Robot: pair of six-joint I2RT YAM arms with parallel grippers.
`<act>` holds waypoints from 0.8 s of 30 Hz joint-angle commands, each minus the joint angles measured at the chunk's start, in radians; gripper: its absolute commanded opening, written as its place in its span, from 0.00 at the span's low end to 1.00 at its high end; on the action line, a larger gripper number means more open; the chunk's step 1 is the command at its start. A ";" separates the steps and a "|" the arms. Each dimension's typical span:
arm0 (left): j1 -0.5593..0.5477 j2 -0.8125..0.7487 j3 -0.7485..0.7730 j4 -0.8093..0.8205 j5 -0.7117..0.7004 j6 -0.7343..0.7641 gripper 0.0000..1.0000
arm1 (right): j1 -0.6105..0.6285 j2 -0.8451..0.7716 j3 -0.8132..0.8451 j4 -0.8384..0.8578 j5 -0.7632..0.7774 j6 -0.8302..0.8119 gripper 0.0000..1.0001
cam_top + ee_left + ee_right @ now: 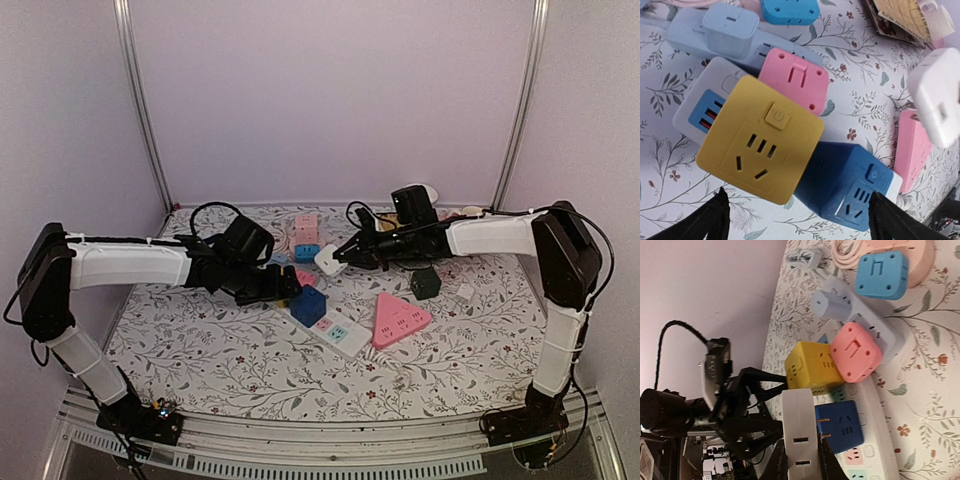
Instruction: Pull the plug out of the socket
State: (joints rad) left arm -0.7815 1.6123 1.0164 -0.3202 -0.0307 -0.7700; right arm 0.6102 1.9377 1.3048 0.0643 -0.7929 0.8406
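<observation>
White plug [799, 432] looks already clear of the socket strip [879, 440]. Its bare prongs point toward the blue cube [840, 427], and its long axis runs out along my fingers. My right gripper [801, 462] is clamped tight on its flat sides and holds it in the air. The strip lies below, toward the near edge. My left gripper [797, 197] is spread wide and holds nothing, hovering over the yellow cube [760, 140] on the strip. The right arm has it, so I judge the move is up and away.
</observation>
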 commanded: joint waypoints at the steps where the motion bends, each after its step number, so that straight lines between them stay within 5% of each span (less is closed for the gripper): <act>1: -0.013 -0.003 0.087 -0.047 -0.024 0.052 0.97 | -0.020 -0.032 0.032 -0.213 0.199 -0.201 0.03; 16: 0.027 -0.028 0.140 -0.089 -0.056 0.042 0.97 | -0.050 0.133 0.124 -0.311 0.261 -0.233 0.06; 24: 0.035 -0.057 0.096 -0.076 -0.061 0.028 0.97 | -0.056 0.182 0.152 -0.344 0.268 -0.244 0.27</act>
State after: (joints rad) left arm -0.7578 1.5913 1.1339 -0.3901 -0.0807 -0.7345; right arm 0.5602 2.1036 1.4212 -0.2581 -0.5312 0.6086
